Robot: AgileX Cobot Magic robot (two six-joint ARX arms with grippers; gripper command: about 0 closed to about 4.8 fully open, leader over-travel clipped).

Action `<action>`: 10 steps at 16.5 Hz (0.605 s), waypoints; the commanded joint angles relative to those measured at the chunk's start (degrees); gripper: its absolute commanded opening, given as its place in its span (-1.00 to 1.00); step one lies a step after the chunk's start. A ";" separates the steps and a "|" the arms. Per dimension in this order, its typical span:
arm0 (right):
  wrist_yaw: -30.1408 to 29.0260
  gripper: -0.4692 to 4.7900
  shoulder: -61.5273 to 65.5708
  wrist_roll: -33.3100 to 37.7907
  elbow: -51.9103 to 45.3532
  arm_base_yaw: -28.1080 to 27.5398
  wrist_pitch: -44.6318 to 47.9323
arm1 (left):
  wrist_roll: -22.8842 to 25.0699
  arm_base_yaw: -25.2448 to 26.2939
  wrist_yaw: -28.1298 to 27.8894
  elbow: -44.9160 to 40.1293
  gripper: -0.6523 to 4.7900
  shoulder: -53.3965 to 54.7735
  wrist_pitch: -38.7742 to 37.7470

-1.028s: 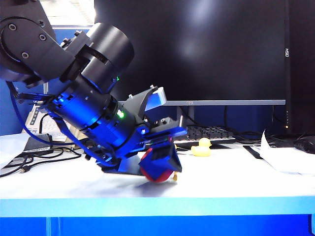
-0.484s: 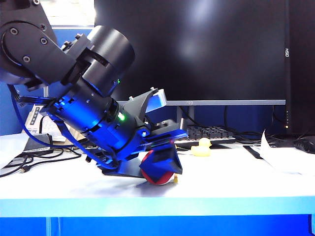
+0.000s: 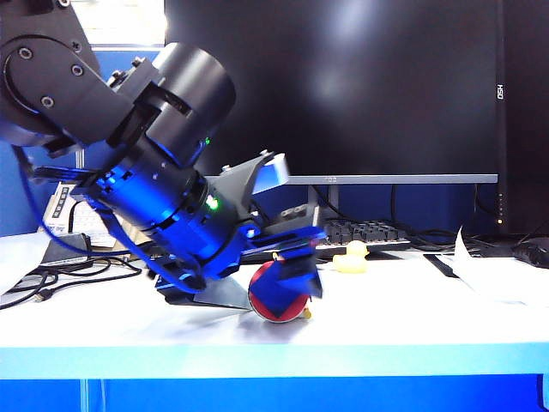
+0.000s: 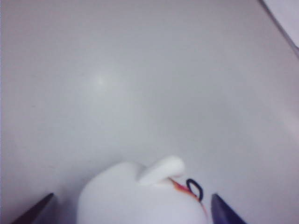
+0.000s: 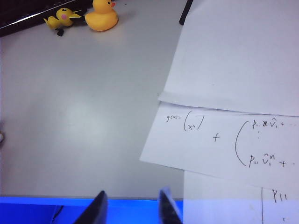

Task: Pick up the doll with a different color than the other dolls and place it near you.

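Note:
The doll with a different color (image 3: 279, 299) shows as a red ball with a blue diamond patch and rests on the white table (image 3: 412, 318) near its front edge. In the left wrist view its white body (image 4: 140, 200) with a black ring sits between the two dark fingertips, with a gap at each side. My left gripper (image 3: 290, 276) (image 4: 130, 212) stands open around it, angled down. The other dolls lie at the back: a yellow duck (image 3: 352, 257) (image 5: 102, 16) and a yellow pointy-eared figure (image 5: 63, 17). My right gripper (image 5: 133, 207) is open with nothing between its fingers, over the table's front edge.
A black monitor (image 3: 343, 86) and a keyboard (image 3: 364, 230) stand behind the dolls. Sheets of paper (image 5: 233, 93) (image 3: 502, 276) with handwriting cover the table's right side. Cables (image 3: 51, 275) lie at the left behind the left arm.
The left gripper's jaws have spread apart and let go of the red doll, which now sits on the table in about the same place. The arm itself has hardly moved.

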 commanded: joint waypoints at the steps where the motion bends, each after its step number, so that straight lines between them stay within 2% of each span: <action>1: 0.04 -0.27 -0.11 0.20 -0.13 0.09 0.98 | -0.07 0.31 -0.39 0.11 1.00 -0.13 0.79; 4: 0.02 -0.27 -0.11 0.20 -0.13 0.09 1.01 | 3.15 0.37 0.28 2.40 1.00 -0.17 1.86; 10: 0.02 -0.27 -0.11 0.20 -0.13 0.09 1.01 | 3.28 0.35 1.09 11.41 1.00 -2.16 -4.57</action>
